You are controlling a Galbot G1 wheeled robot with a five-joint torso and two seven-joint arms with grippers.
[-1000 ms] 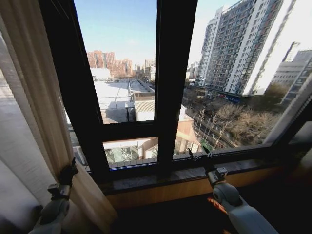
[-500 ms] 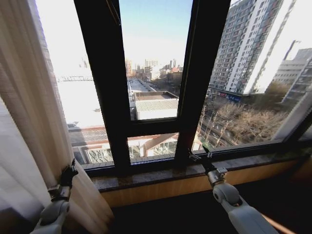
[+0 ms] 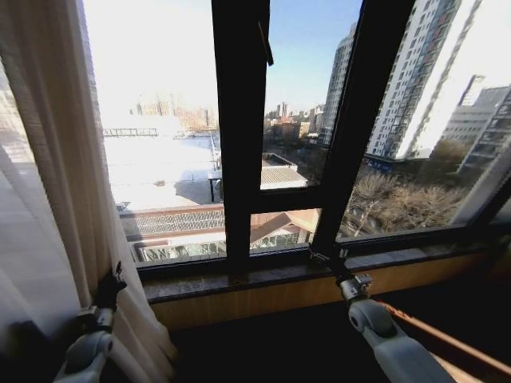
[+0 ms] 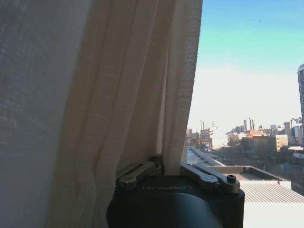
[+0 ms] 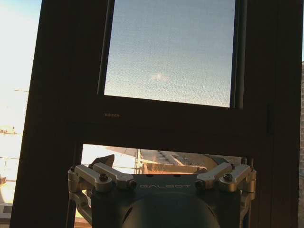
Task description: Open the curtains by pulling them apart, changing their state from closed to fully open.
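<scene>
Fingers [image 4: 156, 167] of the left gripper [image 3: 109, 286] pinch a fold of the curtains [image 3: 56, 183], gathered at the far left of the window [image 3: 239, 144]. Right gripper [image 3: 326, 259] hovers by the window sill [image 3: 263, 279], its fingers [image 5: 102, 164] spread wide, holding nothing.

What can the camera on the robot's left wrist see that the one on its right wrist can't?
The left wrist camera shows the left hand shut on the edge of the pale sheer curtain, with open sky and distant city buildings beside it. The right wrist camera shows the right hand open and holding nothing, in front of the dark window frame and a mesh-screened pane. Both look past their own hand toward bright daylight outside the window.
</scene>
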